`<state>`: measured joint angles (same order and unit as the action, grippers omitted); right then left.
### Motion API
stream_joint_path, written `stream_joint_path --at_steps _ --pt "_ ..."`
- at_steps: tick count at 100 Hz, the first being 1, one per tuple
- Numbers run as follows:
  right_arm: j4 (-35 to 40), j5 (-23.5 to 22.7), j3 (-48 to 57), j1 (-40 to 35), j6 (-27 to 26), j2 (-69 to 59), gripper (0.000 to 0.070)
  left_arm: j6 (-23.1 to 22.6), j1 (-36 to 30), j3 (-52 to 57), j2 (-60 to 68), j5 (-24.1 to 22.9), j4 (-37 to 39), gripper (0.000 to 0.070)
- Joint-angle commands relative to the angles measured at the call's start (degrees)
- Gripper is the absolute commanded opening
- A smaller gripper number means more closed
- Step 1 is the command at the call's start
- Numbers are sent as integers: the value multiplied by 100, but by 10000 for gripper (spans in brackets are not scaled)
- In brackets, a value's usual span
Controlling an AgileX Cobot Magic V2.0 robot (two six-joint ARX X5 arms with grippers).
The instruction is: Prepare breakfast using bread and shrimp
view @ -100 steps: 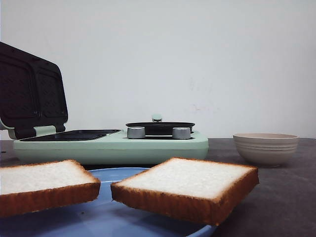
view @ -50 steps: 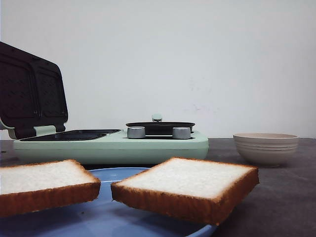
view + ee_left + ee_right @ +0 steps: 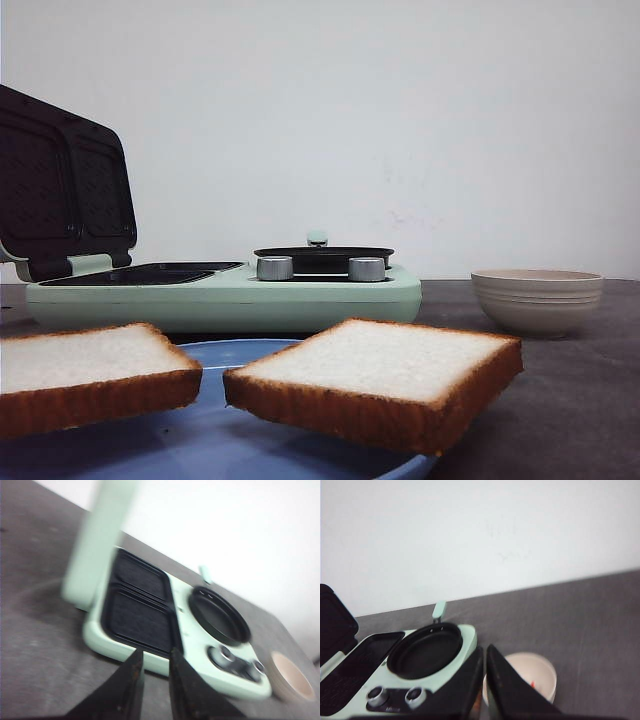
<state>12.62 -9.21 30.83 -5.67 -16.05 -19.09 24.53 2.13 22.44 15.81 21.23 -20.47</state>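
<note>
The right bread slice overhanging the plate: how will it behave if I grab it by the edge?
The right bread slice looks thick with a soft, porous face, so it probably dents under tight fingers. Held by one crust edge, it may sag or tear. It already juts past the blue plate rim, so a nudge could tip it off.

2 bread slices (image 3: 375, 378) on plate (image 3: 230, 440), cooker (image 3: 225, 295) behind, bowl (image 3: 538, 298) right
</note>
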Motion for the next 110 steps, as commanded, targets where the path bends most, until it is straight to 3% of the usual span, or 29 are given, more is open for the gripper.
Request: stream_joint_path --at_steps 1,11,18,26,30,39,44,62,77,91,110 --pt "-17 4 219 -20 424 -149 2 -1054 -181 529 330 -273 -461 9" --pt "-50 -2 328 -20 472 -350 2 -1626 -409 1189 916 -778 -1169 9" --pt "-9 -33 328 -20 470 -424 2 -1755 -476 1515 1244 -909 -1412 12" --pt "42 -227 328 -20 457 -501 20 -1799 -527 1744 1502 -949 -1456 64" --pt "72 -334 328 -20 435 -535 101 -1799 -542 1770 1552 -949 -1410 139" --pt "188 -391 328 -20 245 -601 416 -1801 -544 1770 1631 -1064 -1451 384" --pt "293 -455 328 -20 129 -649 483 -1777 -544 1770 1683 -1213 -1593 415" --pt "699 -861 328 -20 90 -879 484 -1252 -542 1770 2070 -1128 -2262 393" --pt "688 -1379 328 -20 79 -1058 483 -1134 -542 1770 2767 -332 -2540 393" --pt "671 -1394 328 -20 83 -1073 483 -1137 -527 1770 3493 245 -2677 394" --pt "673 -1488 328 -87 83 -1073 483 -1419 -448 1770 4564 1462 -3093 395"
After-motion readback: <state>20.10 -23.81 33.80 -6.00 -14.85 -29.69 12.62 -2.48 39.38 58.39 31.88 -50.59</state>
